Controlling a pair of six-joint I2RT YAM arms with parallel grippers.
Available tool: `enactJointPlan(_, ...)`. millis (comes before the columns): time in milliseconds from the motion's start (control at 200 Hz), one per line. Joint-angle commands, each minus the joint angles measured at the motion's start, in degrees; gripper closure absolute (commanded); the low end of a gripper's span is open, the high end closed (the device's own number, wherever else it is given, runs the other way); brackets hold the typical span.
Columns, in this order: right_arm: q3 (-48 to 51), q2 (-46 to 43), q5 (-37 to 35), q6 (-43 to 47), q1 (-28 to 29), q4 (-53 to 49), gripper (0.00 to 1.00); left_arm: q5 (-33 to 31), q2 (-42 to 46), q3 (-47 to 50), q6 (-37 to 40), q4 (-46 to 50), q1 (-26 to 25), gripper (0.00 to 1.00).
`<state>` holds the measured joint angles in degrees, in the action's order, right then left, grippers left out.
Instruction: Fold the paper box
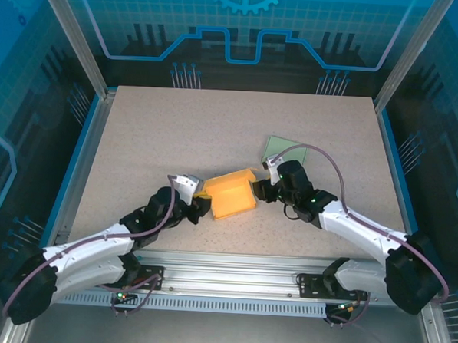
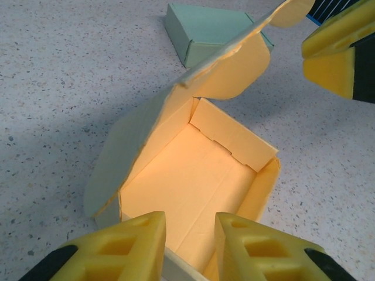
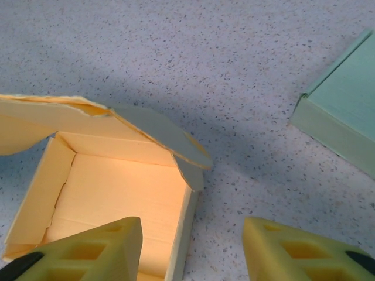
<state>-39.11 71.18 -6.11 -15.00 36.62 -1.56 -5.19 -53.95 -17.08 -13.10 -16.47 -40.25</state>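
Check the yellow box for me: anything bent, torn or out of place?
The open yellow cardboard box has a ragged, wrinkled crease along its raised lid, where the rounded side flap joins. Nothing else stands out.

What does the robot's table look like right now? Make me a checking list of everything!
Surface: speckled beige table, no spills seen.
Job's things: yellow paper box, walls up, lid flap raised, not yet closed.
Clutter: green box lying beyond the yellow one, apart from it.
Grippers: left gripper has its fingers either side of the box's near wall, with a gap showing. The right gripper is open, one finger over the box's inside and one over the table.
Cables: purplish cable arches above the right arm.
Surroundings: blue see-through panels in a metal frame.
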Motion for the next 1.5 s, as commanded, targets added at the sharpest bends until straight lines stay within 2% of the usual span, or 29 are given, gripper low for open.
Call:
enactJointPlan(0, -1.76, 2.38, 0.90, 0.59, -0.67, 3.45, 0.51, -1.49, -1.97, -1.20, 0.75, -4.58, -0.05, 0.73)
enactJointPlan(355, -2.19, 8.40, 1.89, -0.01, -1.64, 10.48, 0.52, -2.99, -5.76, -3.17, -0.03, -6.26, 0.17, 0.87)
enactJointPlan(465, -2.28, 9.56, 3.06, -0.11, -1.90, 12.10, 0.57, -3.33, -5.90, -3.40, -0.08, -6.19, 0.09, 0.91)
enactJointPlan(610, -2.13, 10.30, 4.97, -0.24, -1.99, 13.37, 0.75, -3.16, -6.24, -3.90, 0.08, -6.31, 0.26, 1.00)
enactJointPlan(720, -1.42, 9.87, 6.08, -1.00, -1.91, 14.42, 0.86, -3.32, -7.26, -4.14, -0.40, -7.40, 0.24, 1.00)
enactJointPlan(975, 0.00, 10.34, 5.43, -4.68, 0.11, 16.68, 1.00, -2.92, -13.38, -5.79, -5.93, -15.03, 0.14, 1.00)
enactJointPlan(1226, 0.11, 10.17, -3.34, -5.61, 4.49, 19.26, 1.00, -3.54, -17.85, -8.15, -8.87, -18.89, -0.18, 1.00)
enactJointPlan(1311, -0.67, 9.78, -5.48, -5.01, 4.47, 17.40, 1.00, -3.95, -15.14, -8.27, -8.14, -16.59, -0.06, 1.00)
enactJointPlan(1391, -1.50, 9.58, -6.84, -4.06, 4.45, 14.68, 1.00, -3.87, -10.74, -9.14, -5.60, -10.20, 0.96, 1.00)
enactJointPlan(1496, -3.04, 10.11, -7.26, -2.64, 4.26, 12.04, 1.00, -0.63, -5.41, -9.99, -2.93, -0.15, 6.28, 0.87)
